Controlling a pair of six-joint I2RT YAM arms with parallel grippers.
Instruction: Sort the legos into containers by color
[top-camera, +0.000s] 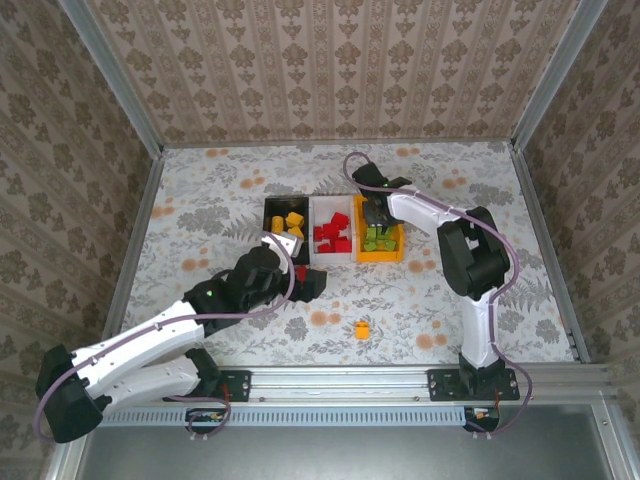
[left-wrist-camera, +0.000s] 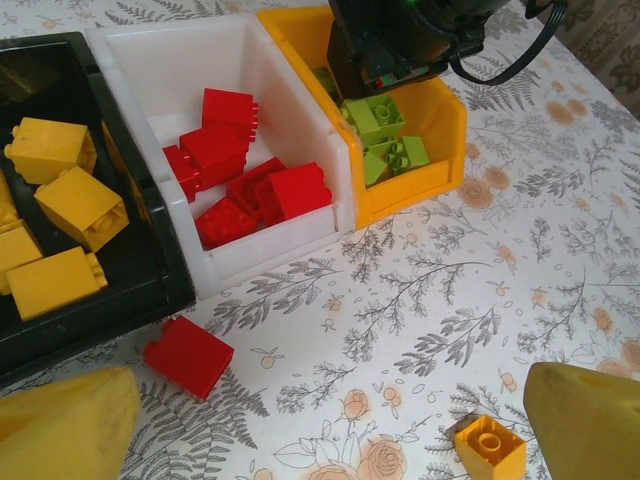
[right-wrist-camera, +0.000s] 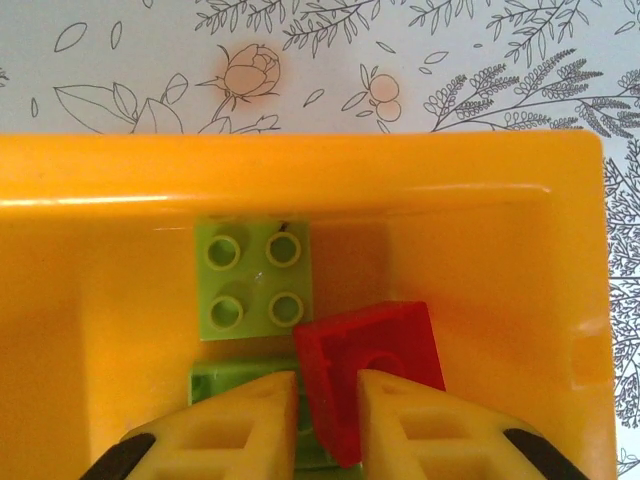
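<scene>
My right gripper (right-wrist-camera: 328, 388) reaches down into the orange container (right-wrist-camera: 300, 170) and is closing on one wall of a red lego (right-wrist-camera: 385, 340), which tilts over light green legos (right-wrist-camera: 252, 278). My left gripper (left-wrist-camera: 330, 430) hangs open and empty over the table. A loose red lego (left-wrist-camera: 188, 356) lies near its left finger (left-wrist-camera: 65, 430), just in front of the black container (left-wrist-camera: 150, 275). A yellow lego (left-wrist-camera: 488, 447) lies by its right finger (left-wrist-camera: 590, 425). The black container holds yellow legos (left-wrist-camera: 82, 205), and the white container (left-wrist-camera: 275, 245) holds red legos (left-wrist-camera: 225, 160).
The three containers stand side by side mid-table: black (top-camera: 268, 205), white (top-camera: 332, 258), orange (top-camera: 380, 258). The right arm (top-camera: 430, 215) arches over the orange one. A yellow lego (top-camera: 362, 328) lies on the floral cloth toward the near rail. Metal posts and patterned walls enclose the table.
</scene>
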